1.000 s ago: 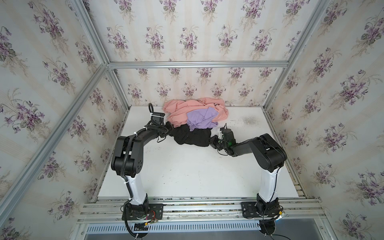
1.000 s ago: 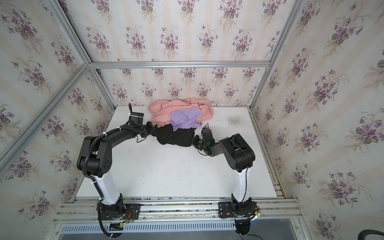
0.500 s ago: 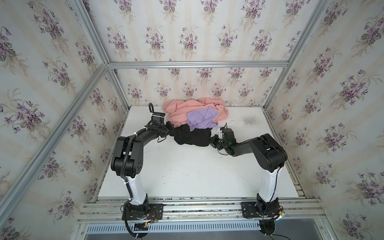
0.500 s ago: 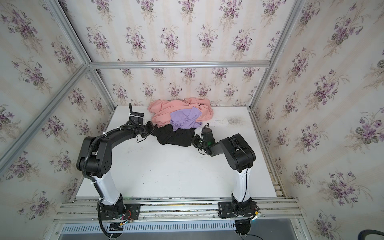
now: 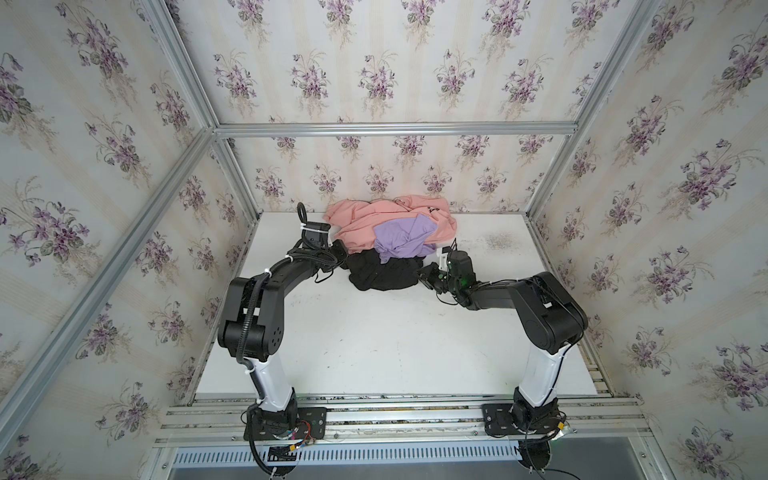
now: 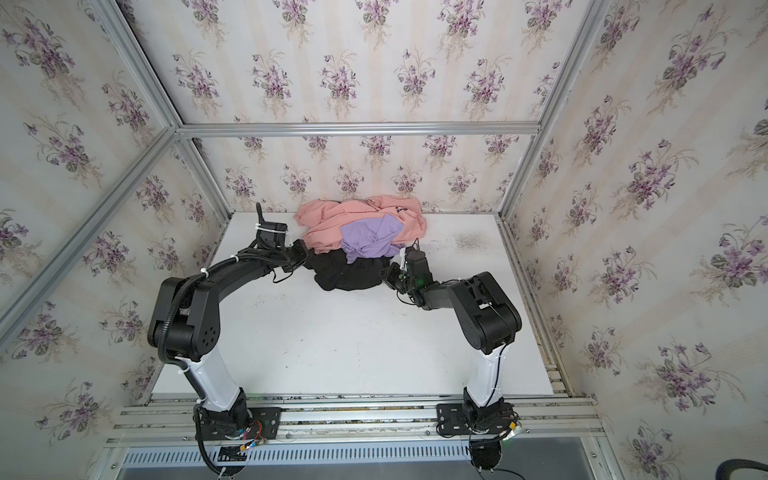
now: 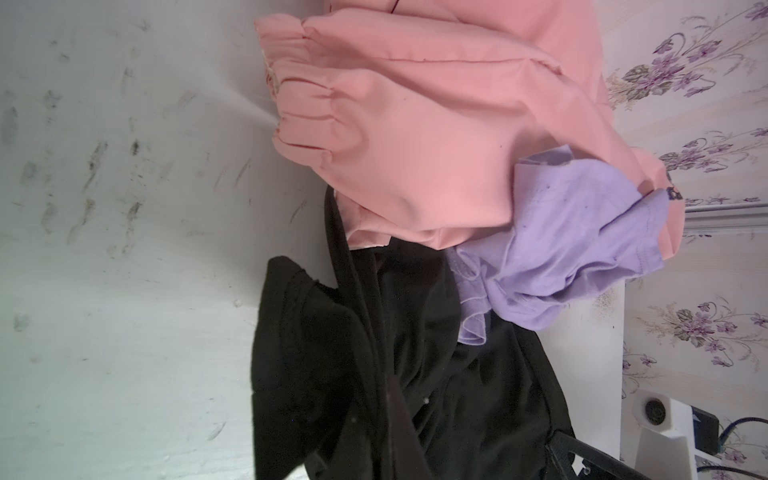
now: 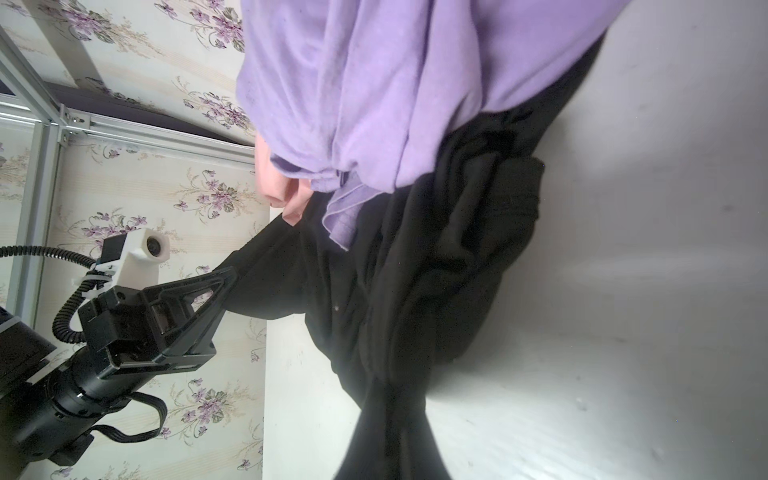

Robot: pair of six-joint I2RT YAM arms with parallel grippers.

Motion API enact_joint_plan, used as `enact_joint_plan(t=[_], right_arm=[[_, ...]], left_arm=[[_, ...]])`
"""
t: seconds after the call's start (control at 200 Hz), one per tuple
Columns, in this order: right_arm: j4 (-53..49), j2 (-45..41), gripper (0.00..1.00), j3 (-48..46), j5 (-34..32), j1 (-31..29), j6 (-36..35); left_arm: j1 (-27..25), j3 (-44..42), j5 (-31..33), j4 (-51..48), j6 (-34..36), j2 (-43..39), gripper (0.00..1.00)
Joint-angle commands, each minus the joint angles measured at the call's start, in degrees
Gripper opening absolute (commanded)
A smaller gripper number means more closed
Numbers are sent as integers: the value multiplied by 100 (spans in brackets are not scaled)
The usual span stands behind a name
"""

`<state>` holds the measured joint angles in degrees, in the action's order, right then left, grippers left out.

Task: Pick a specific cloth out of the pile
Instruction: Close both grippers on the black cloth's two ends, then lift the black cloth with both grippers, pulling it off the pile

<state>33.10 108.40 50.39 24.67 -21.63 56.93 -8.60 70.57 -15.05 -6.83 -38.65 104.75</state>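
- The left gripper (image 5: 341, 253), left of centre, is closed tight on the left edge of the large plain black soft fabric cloth (image 5: 380, 274), likely anchoring that side
- That cloth lies mid-frame at the front of the pile (image 5: 374, 232) on the white counter (image 5: 374, 340), partly under the salmon-pink sweatshirt (image 5: 361, 222) and lilac garment (image 5: 403, 239)
- The right gripper (image 5: 424, 275), right of centre, is clamped on its right edge; two holds should draw it out evenly

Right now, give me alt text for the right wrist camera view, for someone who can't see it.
A plain black soft fabric garment dominates the view, bunched and drawn towards the camera, with a lilac-purple garment draped over it. The left pincer is shut on the black garment's edge; a white table and floral wallpaper surround them.
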Motion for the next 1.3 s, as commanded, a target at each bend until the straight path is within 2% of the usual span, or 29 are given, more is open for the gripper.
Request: enact_joint_plan(t=[0.0,1.294], right_arm=[[3,-157,5,92,-75,-9,-77],[-612,-979,3,796,-137,206,-261]], left_arm=[[7,-16,-42,94,-31,-101,1],[175,844,70,-195,-69,-253,2]])
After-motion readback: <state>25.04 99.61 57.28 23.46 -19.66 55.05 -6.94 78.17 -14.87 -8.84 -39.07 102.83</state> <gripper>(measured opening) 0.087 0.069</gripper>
